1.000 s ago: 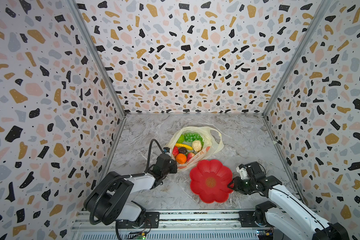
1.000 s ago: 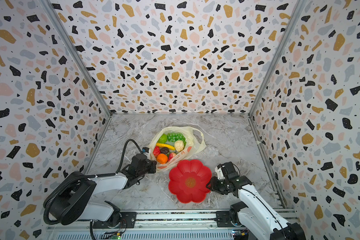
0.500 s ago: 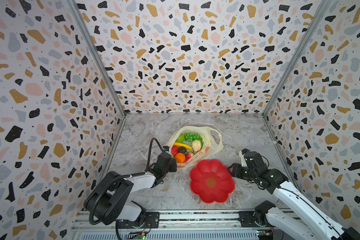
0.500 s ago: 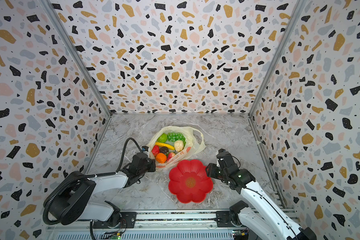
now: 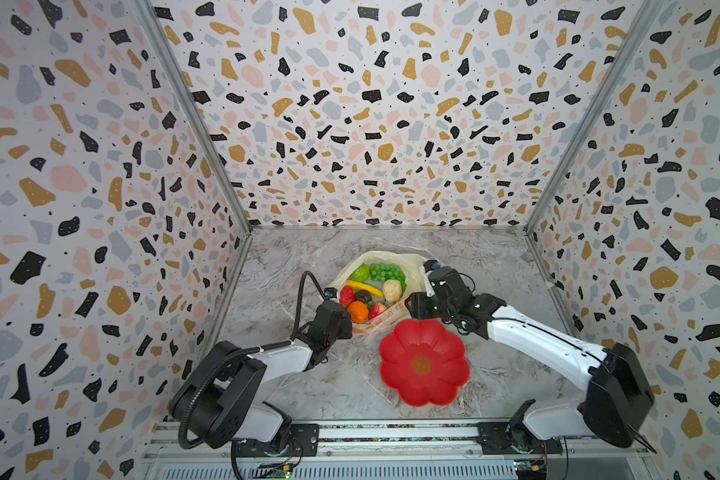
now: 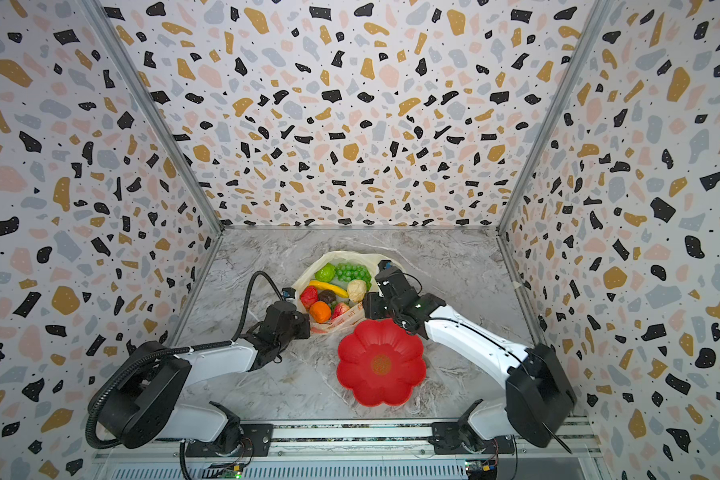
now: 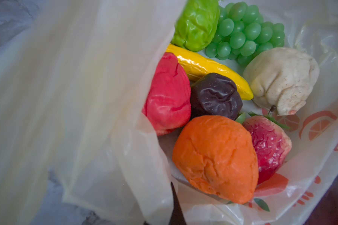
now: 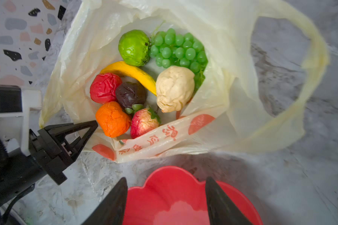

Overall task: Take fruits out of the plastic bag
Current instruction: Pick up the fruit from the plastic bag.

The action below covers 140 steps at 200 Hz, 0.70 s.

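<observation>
Risk: my empty, wide-spread right gripper [image 8: 166,181] snagging film of the thin cream-yellow plastic bag [image 8: 222,97], mid-counter with the small toy fruits [image 8: 133,93] all inside, and pulling its near rim from my left gripper [image 8: 93,124], pinched shut on it.

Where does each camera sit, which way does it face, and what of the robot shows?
Top views: high above the arm bases, looking down at the table; both arms, plastic bag, red flower-shaped dish.
Left wrist: at the bag's mouth, looking in at the orange; left gripper only a dark sliver.
Right wrist: above the dish, facing the bag; open right gripper, left gripper shut on the bag's edge.
Shared: all four show the orange inside the bag.
</observation>
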Available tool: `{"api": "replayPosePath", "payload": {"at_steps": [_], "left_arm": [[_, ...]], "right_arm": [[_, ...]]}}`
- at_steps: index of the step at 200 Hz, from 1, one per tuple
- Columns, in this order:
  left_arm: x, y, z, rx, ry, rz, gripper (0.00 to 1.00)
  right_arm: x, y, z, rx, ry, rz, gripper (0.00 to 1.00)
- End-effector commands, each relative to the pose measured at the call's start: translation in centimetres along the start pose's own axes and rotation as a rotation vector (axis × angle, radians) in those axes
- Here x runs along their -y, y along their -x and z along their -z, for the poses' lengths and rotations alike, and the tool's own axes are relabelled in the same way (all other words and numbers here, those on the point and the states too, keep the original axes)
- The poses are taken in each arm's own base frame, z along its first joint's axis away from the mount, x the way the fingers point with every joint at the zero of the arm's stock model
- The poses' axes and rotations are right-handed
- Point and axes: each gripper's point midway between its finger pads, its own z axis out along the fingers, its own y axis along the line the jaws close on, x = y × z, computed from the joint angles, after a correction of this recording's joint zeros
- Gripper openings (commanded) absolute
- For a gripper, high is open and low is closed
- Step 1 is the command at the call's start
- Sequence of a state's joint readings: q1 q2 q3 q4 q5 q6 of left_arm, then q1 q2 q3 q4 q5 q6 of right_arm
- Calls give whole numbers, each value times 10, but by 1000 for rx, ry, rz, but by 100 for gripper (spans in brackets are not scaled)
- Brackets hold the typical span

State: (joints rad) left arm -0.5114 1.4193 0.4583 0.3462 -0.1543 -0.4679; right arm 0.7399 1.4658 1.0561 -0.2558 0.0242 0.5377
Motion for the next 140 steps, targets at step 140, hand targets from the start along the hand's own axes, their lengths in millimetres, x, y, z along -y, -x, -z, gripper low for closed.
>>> {"api": "replayPosePath", "payload": {"at_steps": [140], "left_arm": [[16, 10, -4, 24, -75, 17, 3]], "right_arm": [[-21, 34, -104, 1, -201, 555, 74]]}}
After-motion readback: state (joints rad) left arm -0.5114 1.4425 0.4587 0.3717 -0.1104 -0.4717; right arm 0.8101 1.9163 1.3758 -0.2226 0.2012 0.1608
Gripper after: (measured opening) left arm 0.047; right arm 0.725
